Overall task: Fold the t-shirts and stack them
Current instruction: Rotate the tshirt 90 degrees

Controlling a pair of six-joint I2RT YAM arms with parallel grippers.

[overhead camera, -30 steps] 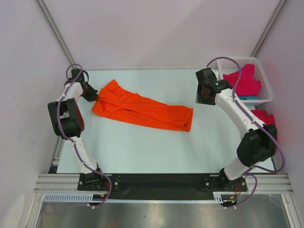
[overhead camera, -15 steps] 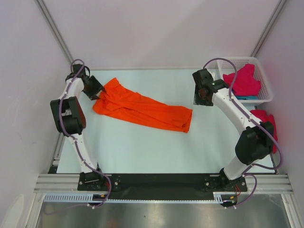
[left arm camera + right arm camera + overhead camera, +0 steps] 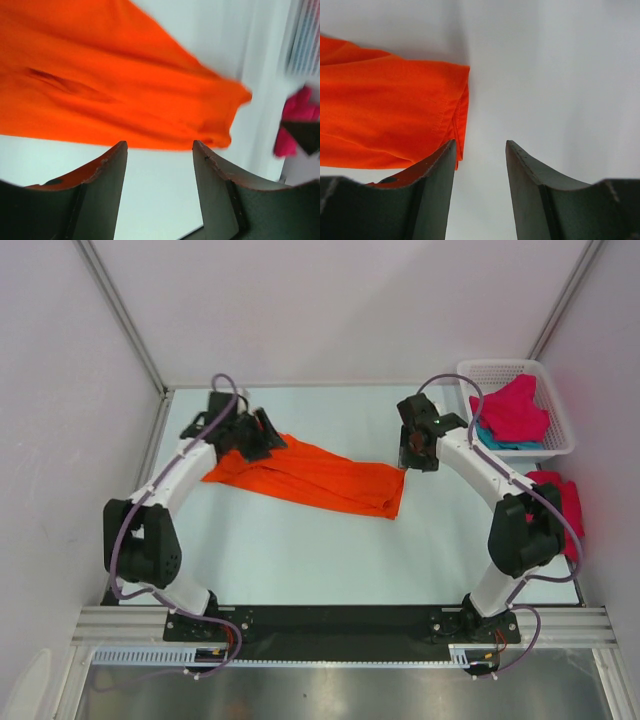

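An orange t-shirt [image 3: 320, 478] is seen lying bunched lengthwise on the table [image 3: 300, 550]. The left gripper [image 3: 262, 436] is held open at its left end, the right gripper [image 3: 412, 452] open at the hem corner (mostly over bare table). Nothing is gripped. One layer alone could be caught there, skewing the fold.

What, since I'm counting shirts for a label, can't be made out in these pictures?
- Top view: the teal t-shirt in the basket shows only a strip under the magenta t-shirt.
- Top view: the second magenta t-shirt, at the right edge of the table, is partly behind the right arm.
- Top view: the left hand covers one end of the orange t-shirt.
- Left wrist view: blur smears the basket.
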